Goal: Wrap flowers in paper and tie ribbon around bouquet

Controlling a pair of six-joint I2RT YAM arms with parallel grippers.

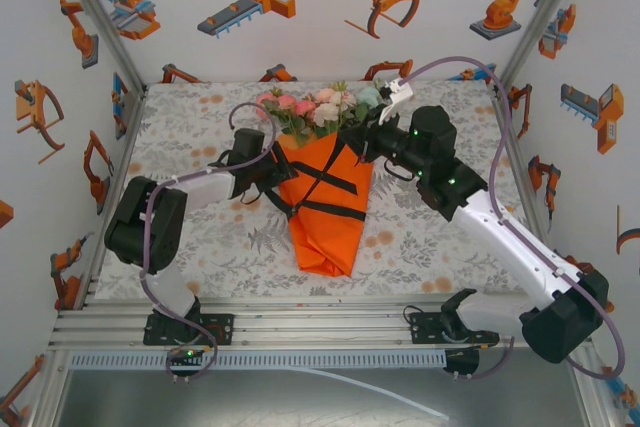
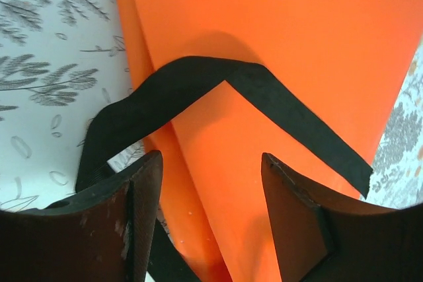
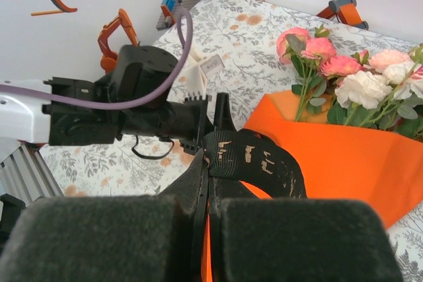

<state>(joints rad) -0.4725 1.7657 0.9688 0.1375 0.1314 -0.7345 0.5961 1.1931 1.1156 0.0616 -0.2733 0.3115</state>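
Bright, even, diffuse light fills the white-walled cell [image 1: 330, 47], leaving only soft shadows, such as the one the ribbon [image 2: 198, 84] casts on the paper [image 2: 297, 44]; the top view is crisp, while close to the wrist lenses the right fingers [image 3: 99, 236] and left fingers [image 2: 139, 229] blur out of focus.

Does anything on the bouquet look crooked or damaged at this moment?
Yes: the ribbon crosses the paper in loose, slanted bands with no knot visible; the right wrist view shows pale printed lettering on it.
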